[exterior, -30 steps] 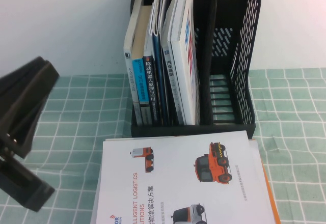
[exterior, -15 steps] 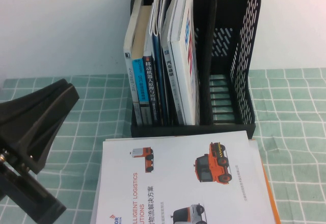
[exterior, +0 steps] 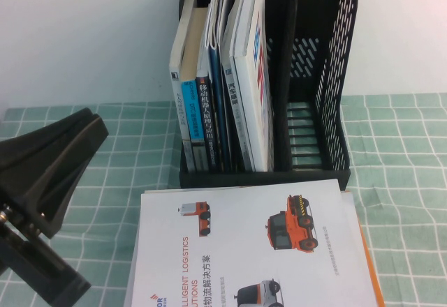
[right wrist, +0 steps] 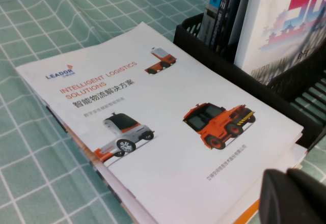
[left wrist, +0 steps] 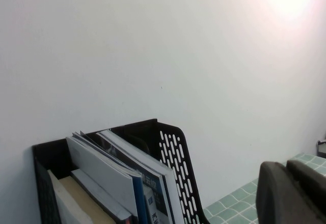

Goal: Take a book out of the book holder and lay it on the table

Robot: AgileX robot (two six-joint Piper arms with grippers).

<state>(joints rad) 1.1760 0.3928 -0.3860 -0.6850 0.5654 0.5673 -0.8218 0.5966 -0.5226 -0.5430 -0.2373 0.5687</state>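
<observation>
Nothing has shifted in the last half second of the high view; a second ago the left hand (exterior: 38, 202) sat higher and further toward the left edge, and it has since come down and moved inward. It now hangs above the left part of the table (exterior: 405, 181), its two dark fingers closed and holding nothing. The book (exterior: 255, 251) lies flat on the table, white cover up with orange vehicles printed on it, just in front of the book holder (exterior: 318, 98). Its far edge sits very near the holder's base; whether they touch cannot be told. The holder stands upright against the white wall, its left slots filled with other books (exterior: 223, 84), its right slot bare. The book has not moved across the three high views, so the task looks finished.

From the left wrist view, the book holder (left wrist: 175, 163) appears below a large expanse of wall, books standing in it. Two dark fingers (left wrist: 293, 193) show at one corner, lying close together here.

From the right wrist view, the book (right wrist: 168, 117) lies flat on the green gridded table (right wrist: 30, 46), beside the book holder (right wrist: 214, 51). Part of the right hand (right wrist: 293, 196) shows above the book's corner; it is closed and holding nothing.
</observation>
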